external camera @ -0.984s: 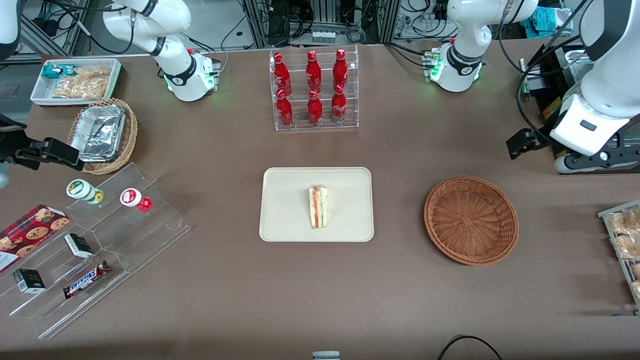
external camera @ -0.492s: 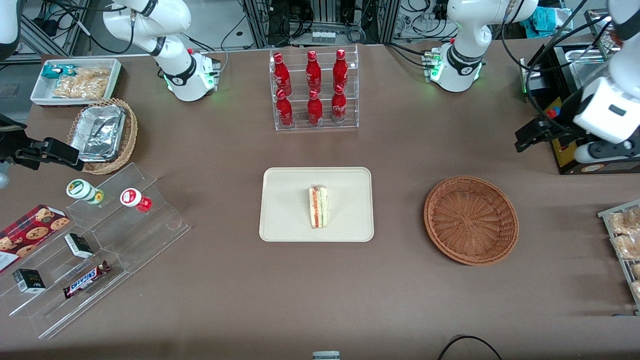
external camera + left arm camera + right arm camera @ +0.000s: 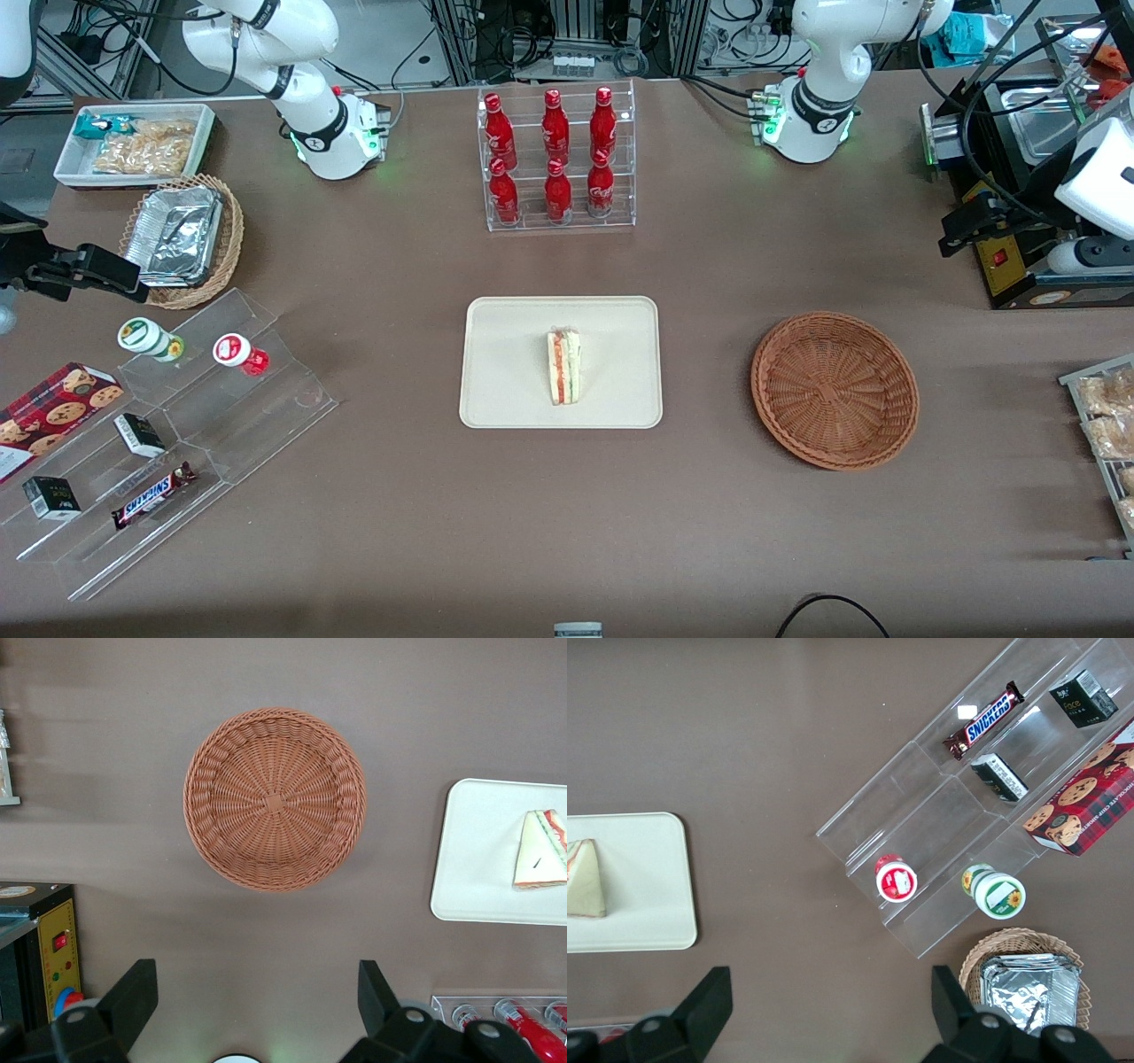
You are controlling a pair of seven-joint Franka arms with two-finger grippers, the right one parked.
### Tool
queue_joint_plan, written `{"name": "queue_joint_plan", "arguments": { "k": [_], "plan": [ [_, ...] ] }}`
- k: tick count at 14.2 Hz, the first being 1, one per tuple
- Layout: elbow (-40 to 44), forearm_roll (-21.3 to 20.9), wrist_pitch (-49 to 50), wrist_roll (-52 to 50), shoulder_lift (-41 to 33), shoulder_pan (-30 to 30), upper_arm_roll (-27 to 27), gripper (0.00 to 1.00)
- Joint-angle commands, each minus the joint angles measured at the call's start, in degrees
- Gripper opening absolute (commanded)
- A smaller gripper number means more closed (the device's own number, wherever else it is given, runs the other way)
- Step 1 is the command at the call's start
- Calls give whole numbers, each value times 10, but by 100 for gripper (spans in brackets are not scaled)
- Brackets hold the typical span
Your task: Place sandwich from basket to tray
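Observation:
The sandwich (image 3: 564, 366), a pale wedge with red and green filling, lies in the middle of the cream tray (image 3: 505, 354). It also shows in the left wrist view (image 3: 540, 850) on the tray (image 3: 478, 859). The reddish-brown wicker basket (image 3: 834, 390) is empty, beside the tray toward the working arm's end; it is also in the left wrist view (image 3: 275, 800). My left gripper (image 3: 961, 230) hangs high, farther from the front camera than the basket, near the black appliance. It is open and empty (image 3: 255, 979). The right wrist view shows the sandwich (image 3: 585, 879) too.
A clear rack of red bottles (image 3: 556, 159) stands farther from the front camera than the tray. A black appliance (image 3: 1010, 257) and a wire rack of pastries (image 3: 1103, 425) sit at the working arm's end. A clear snack stand (image 3: 168, 434) and a foil-filled tan basket (image 3: 182, 239) sit at the parked arm's end.
My left gripper has risen a little, with only slight level movement. The sandwich, tray and basket have not moved.

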State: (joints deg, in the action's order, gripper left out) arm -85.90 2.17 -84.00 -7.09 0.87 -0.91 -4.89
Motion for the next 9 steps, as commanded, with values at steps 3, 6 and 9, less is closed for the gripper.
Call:
{"name": "queue_joint_plan", "arguments": {
  "k": [3,6,9],
  "plan": [
    [5,-3,11,11,-6,-3,-2,100],
    [3,-38,13,3,-7,0,-5,100],
    [3,-38,14,0,-7,0,-5,100]
  ]
}}
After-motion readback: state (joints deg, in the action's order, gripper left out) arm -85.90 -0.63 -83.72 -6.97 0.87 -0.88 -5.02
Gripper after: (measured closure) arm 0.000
